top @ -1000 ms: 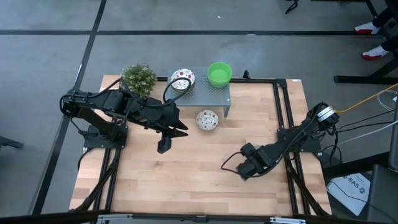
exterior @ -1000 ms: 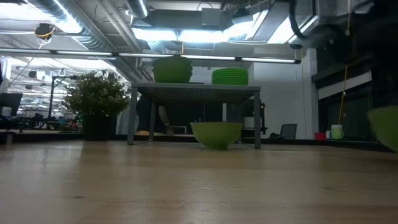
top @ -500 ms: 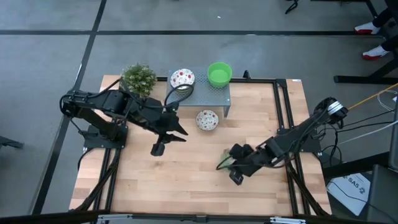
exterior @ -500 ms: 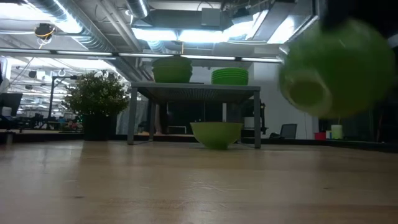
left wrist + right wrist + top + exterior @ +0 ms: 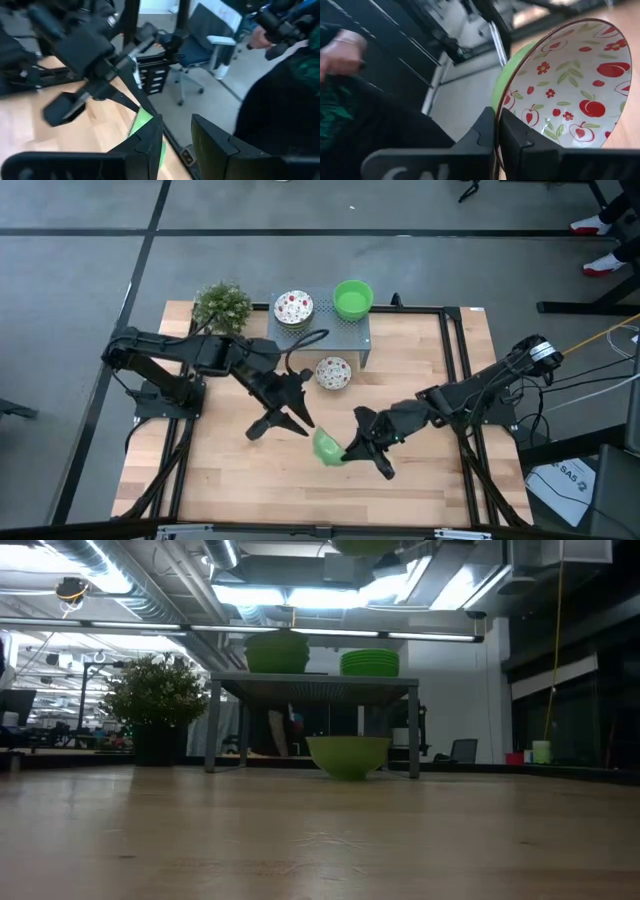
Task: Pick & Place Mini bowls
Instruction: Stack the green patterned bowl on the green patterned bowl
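Observation:
The mini bowls are green outside and white with red fruit and flowers inside. One bowl (image 5: 326, 447) (image 5: 560, 85) is in my right gripper (image 5: 343, 452) (image 5: 496, 134), above the table's middle near its near edge. My left gripper (image 5: 285, 423) (image 5: 176, 145) is open just left of that bowl; I cannot tell whether it touches it. One stack, pattern up (image 5: 293, 307), and one green stack (image 5: 352, 298) stand on the grey perforated stand (image 5: 330, 332). A single bowl (image 5: 333, 372) (image 5: 347, 755) rests on its foot on the table in front of the stand. My right gripper pinches the bowl's rim (image 5: 501, 102), one finger (image 5: 517, 142) inside and one finger (image 5: 482, 131) on the green outer wall. The fingers come level from the table's right. The bowl is lifted clear of the table and tipped on its side, green outside upward.
A potted plant (image 5: 222, 305) stands at the far left corner beside the stand. Bare wood lies along the near edge and on the left. A person (image 5: 280, 110) stands at the table's near side, with a hand (image 5: 340, 50) showing in the right wrist view.
My right gripper has carried the bowl from the table's right side toward the middle and upward, and the bowl has tipped so its green outside faces up. My left gripper has moved a little toward the table's near edge.

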### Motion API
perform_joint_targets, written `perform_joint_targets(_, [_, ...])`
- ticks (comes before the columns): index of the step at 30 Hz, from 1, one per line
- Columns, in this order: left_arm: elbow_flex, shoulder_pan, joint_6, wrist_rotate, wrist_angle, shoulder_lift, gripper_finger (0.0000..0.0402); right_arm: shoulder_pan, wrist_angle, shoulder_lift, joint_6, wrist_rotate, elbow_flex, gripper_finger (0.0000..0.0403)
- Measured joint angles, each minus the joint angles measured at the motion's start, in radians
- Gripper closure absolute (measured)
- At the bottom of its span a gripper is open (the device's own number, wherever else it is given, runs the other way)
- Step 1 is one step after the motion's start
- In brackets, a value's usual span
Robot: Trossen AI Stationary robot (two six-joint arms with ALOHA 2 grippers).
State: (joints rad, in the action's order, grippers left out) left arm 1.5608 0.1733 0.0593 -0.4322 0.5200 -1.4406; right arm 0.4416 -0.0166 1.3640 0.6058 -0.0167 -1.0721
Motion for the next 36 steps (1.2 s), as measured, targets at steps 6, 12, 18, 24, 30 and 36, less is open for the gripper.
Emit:
perform_joint_targets(6, [0.000,-0.061,0.031,-0.123,0.002,-0.012,0.0281,-0.051,-0.107,0.000,-0.073,-0.084,0.000,0.0392])
perform_joint_targets(12, [-0.001,-0.105,0.005,-0.127,0.033,-0.017,0.0237,-0.083,-0.174,-0.002,-0.103,-0.170,0.000,0.0392])
perform_joint_targets(18, [0.000,-0.125,-0.003,-0.182,0.051,-0.021,0.0208,-0.106,-0.210,-0.001,-0.129,-0.213,0.000,0.0392])
perform_joint_targets(24, [0.000,-0.126,-0.002,-0.251,0.077,-0.065,0.0209,-0.134,-0.272,-0.001,-0.170,-0.272,0.000,0.0392])
perform_joint_targets(30, [0.000,-0.125,-0.003,-0.414,0.051,-0.112,0.0221,-0.156,-0.325,-0.001,-0.197,-0.306,0.000,0.0392])
perform_joint_targets(36, [0.000,-0.125,-0.021,-0.485,-0.008,-0.117,0.0251,-0.176,-0.388,0.000,-0.220,-0.356,0.000,0.0392])
